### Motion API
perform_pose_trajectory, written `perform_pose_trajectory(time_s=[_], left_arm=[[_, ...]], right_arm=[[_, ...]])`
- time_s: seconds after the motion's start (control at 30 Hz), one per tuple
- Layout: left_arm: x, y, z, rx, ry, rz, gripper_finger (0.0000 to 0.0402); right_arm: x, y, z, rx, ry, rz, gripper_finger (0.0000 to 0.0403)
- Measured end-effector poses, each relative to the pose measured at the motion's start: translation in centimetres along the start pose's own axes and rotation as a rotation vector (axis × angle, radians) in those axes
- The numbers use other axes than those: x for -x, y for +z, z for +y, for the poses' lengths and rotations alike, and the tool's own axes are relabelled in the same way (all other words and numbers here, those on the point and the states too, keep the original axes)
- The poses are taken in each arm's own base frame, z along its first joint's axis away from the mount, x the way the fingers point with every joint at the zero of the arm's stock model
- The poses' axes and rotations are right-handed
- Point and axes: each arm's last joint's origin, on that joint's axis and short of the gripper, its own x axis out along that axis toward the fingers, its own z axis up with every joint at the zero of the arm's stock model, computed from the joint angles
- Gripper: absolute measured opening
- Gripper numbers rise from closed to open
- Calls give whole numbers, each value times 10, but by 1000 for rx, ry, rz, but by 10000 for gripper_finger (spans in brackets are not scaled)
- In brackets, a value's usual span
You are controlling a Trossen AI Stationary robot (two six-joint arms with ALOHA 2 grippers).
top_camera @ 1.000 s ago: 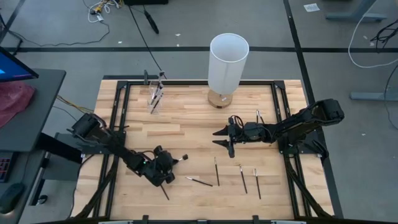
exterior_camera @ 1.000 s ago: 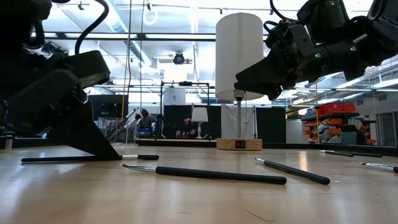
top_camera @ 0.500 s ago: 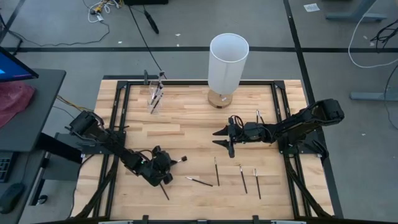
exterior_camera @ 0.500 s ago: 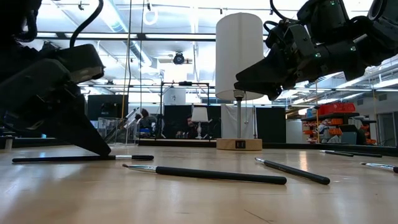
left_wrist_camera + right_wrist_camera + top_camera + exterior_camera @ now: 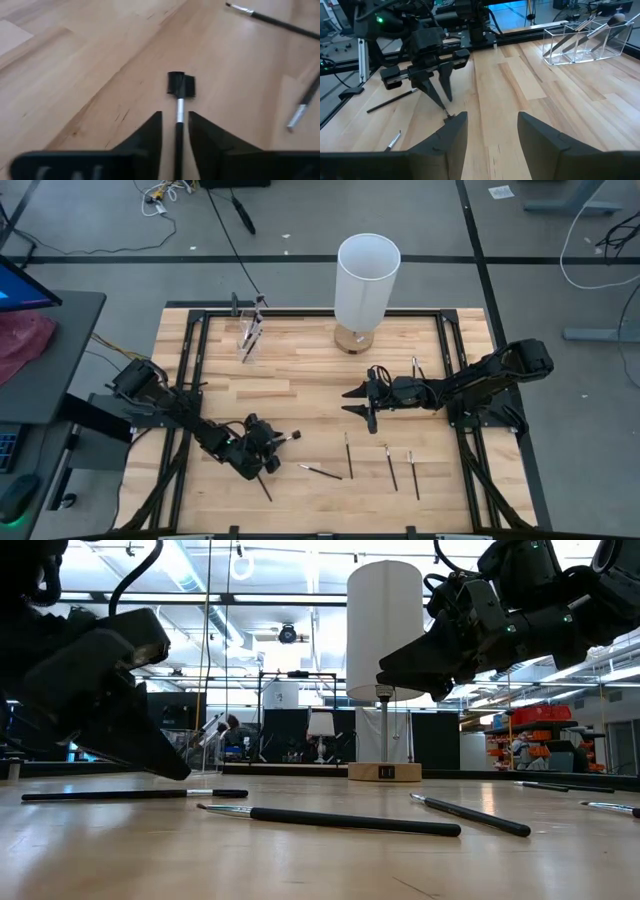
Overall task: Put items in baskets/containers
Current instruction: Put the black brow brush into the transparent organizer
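Lying flat on the wooden table [image 5: 300, 380] near its front left part, a thin brush [image 5: 178, 115] with a small dark comb-like head was seen beneath the fingers of the left gripper [image 5: 262, 455], which were partly open just above the handle; they were not pinching it. The brush was judged to be light, stiff and slender, likely to roll or slip on the smooth wood, so a hold near the middle of the handle would be favoured. Three more brushes [image 5: 390, 465] were spread along the front of the table, with another brush [image 5: 322, 471] just beside the left gripper. The clear container [image 5: 249, 338], already holding a few brushes, was placed well apart at the far left edge. The right gripper [image 5: 358, 403] was held above the table's middle with its fingers spread, carrying nothing. A white-shaded lamp [image 5: 366, 280] was stood at the far edge, near the container but not across the judged path to it.
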Motion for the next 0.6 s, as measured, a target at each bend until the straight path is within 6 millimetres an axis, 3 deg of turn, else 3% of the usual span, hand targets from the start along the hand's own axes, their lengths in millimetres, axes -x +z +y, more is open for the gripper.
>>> perform_pose_trajectory(time_s=[0.13, 0.23, 0.37, 0.53, 0.6], left_arm=[[-8, -8, 1, -14, 19, 3, 144], [-14, -12, 1, -23, 21, 11, 148], [-19, -18, 1, -25, 26, 26, 110], [-23, -23, 2, -24, 28, 45, 24], [-24, -24, 3, -29, 40, 39, 13]], right_arm=[[0, 0, 0, 0, 0, -1, 176], [0, 0, 0, -8, 0, -2, 176], [0, 0, 0, -8, 0, -2, 176], [0, 0, 0, -8, 0, -2, 176], [0, 0, 0, -8, 0, -3, 176]])
